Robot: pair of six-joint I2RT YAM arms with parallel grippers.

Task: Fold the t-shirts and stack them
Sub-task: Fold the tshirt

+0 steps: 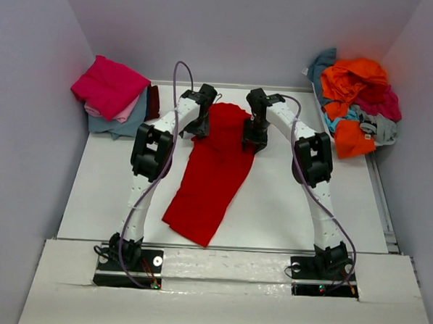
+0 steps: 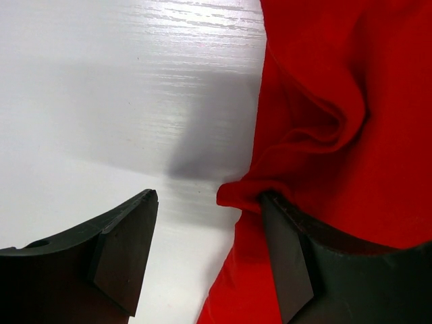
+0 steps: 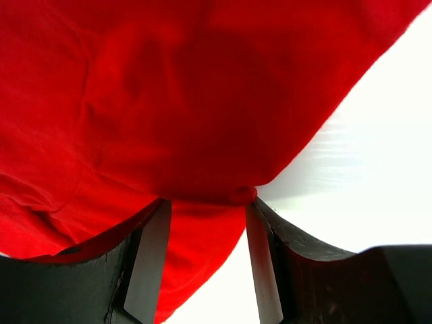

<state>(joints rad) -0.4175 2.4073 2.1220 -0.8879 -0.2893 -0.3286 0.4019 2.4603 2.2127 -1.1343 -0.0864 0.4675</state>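
A bright red t-shirt lies in a long narrow strip, running diagonally from the far middle of the table towards the near edge. My left gripper is at its far left edge and my right gripper at its far right edge. In the left wrist view, the left gripper stands open: one finger over bare table, the other tucked under a raised fold of the red t-shirt. In the right wrist view, the right gripper also stands open, with the red t-shirt bunched across both fingertips and lying between them.
A stack of folded t-shirts, magenta on top over pale pink, grey-blue and maroon, sits at the far left corner. A loose pile of t-shirts, orange, teal, magenta and grey, lies at the far right. White table shows beside the strip.
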